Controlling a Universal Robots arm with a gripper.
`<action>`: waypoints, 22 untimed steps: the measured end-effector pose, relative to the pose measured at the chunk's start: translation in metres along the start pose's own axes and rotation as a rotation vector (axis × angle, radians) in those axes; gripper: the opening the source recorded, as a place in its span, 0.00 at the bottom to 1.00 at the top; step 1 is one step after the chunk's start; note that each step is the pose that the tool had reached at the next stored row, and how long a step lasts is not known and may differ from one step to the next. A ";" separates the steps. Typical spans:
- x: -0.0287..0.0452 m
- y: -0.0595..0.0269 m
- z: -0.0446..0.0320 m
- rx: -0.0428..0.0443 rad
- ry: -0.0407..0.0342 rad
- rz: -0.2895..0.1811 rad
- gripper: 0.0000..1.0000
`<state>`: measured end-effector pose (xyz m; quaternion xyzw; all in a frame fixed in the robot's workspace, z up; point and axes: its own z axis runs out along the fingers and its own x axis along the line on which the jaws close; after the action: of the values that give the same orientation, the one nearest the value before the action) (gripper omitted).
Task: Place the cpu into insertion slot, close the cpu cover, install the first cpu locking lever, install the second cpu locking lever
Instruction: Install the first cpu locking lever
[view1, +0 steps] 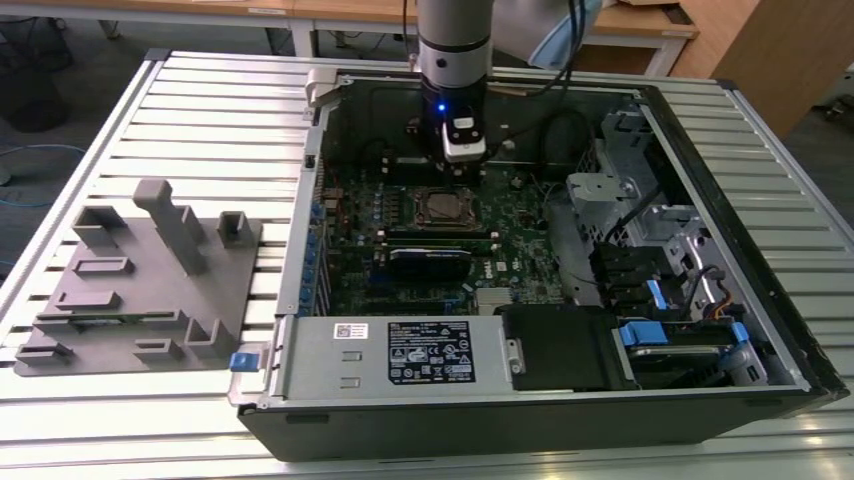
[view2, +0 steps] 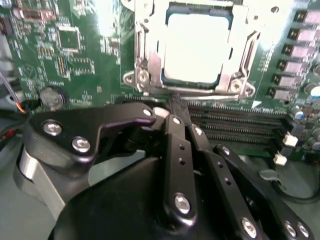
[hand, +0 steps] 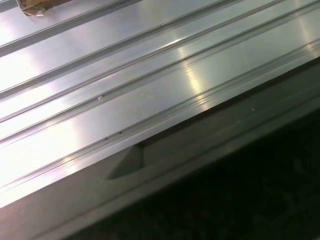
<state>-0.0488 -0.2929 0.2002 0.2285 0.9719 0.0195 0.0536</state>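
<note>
Gripper (view2: 172, 106) down inside the open case (view1: 534, 425), fingertips drawn together with nothing seen between them, just beside the near edge of the slot (view1: 441, 206). In the second wrist view the cpu (view2: 192, 47) is seated and the cover (view2: 150, 55) lies flat around it. A thin lever (view2: 200, 93) runs along that edge, close to the tips. Long black memory slots (view2: 235, 125) crowd beside the gripper. Black cables (view1: 561, 125) hang near the arm. A grey fixture (view1: 147, 280) sits on the ribbed table (view1: 120, 130), at the exterior view's left.

Shiny metal cpu cover (view2: 239, 30), matt black end effector (view2: 174, 106)
</note>
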 end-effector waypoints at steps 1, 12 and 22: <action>0.0000 0.0000 0.0004 0.0034 -0.0018 0.002 0.11; 0.0016 0.0030 0.0010 0.0137 -0.0069 0.009 0.11; 0.0014 0.0029 -0.0007 -0.0029 0.0012 0.011 0.11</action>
<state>-0.0488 -0.2897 0.2009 0.2338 0.9706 0.0213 0.0532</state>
